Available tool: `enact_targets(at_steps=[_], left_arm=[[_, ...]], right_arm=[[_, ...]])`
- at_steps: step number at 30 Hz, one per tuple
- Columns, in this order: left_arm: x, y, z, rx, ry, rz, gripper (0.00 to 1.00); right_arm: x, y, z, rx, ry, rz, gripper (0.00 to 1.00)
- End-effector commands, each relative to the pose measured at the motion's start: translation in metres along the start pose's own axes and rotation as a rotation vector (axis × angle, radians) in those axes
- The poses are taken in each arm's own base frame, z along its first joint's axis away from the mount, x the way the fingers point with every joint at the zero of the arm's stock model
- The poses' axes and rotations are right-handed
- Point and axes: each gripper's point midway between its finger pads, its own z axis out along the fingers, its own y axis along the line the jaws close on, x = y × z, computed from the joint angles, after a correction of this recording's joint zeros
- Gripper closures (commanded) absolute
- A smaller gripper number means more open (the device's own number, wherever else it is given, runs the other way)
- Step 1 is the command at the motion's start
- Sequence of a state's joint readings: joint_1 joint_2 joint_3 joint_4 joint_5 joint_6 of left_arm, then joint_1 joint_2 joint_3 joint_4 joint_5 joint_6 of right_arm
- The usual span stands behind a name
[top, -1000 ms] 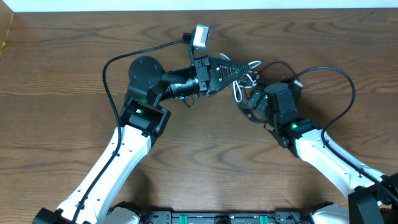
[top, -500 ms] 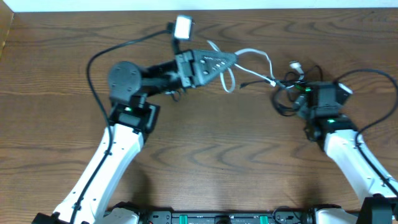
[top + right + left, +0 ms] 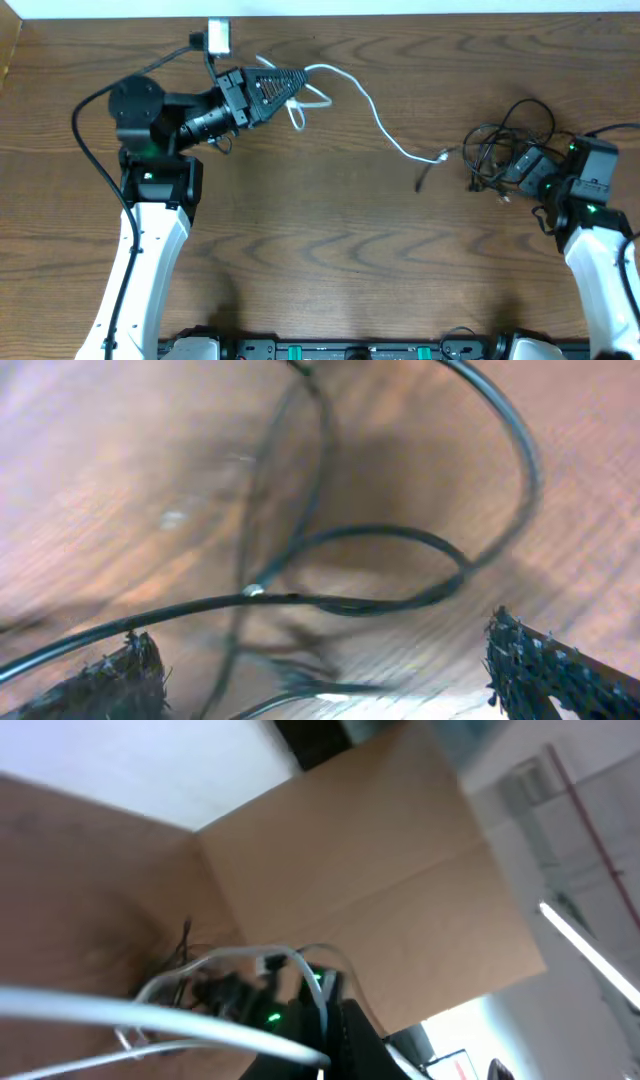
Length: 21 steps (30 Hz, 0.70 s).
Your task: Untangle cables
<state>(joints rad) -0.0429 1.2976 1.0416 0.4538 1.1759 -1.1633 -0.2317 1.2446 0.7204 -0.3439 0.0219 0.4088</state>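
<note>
Left tool (image 3: 298,80) is clamped shut on the white cable (image 3: 375,118) close to the tabletop's (image 3: 330,260) far edge. From there the cable runs right and ends near the black cables (image 3: 503,148), a loose tangle at the right. Right tool (image 3: 527,167) gapes wide over that tangle, gripping nothing, with strands crossing between its fingers (image 3: 125,675). Bare wood fills the middle and near side.

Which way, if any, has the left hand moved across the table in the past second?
Yes. The left hand has moved leftward and nearer the table's far edge, dragging the white cable along.
</note>
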Motion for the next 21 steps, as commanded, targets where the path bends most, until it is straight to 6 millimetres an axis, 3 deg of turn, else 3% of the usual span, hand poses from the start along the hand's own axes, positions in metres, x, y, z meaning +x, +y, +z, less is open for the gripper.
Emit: enact_targets(at_steps=[1,4,7,11,15,18,21], left_arm=[[-0.001,0.022,-0.003,-0.093,-0.028,0.079,0.92],[0.002,0.041,-0.005,-0.164,-0.039,0.012,0.93],[0.007,0.037,-0.003,-0.143,-0.012,0.016,0.93],[0.037,0.004,0.008,0.012,0.154,0.139,0.93],[0.096,-0.040,0.008,0.288,0.430,0.435,0.92],[0.118,-0.046,0.017,0.358,0.489,0.493,0.92],[0.128,-0.045,0.025,0.385,0.517,0.500,0.88]], right_arm=[[-0.003,0.043,-0.028,-0.250,-0.002,-0.075,0.01],[0.013,0.090,-0.060,-0.556,0.078,-0.098,0.01],[0.025,0.109,-0.075,-0.693,0.144,-0.108,0.01],[0.033,0.100,-0.061,-0.596,0.162,-0.106,0.01],[0.038,0.094,-0.046,-0.541,0.186,-0.104,0.01],[0.045,0.092,-0.037,-0.526,0.224,-0.094,0.01],[0.057,0.090,-0.028,-0.511,0.288,-0.061,0.01]])
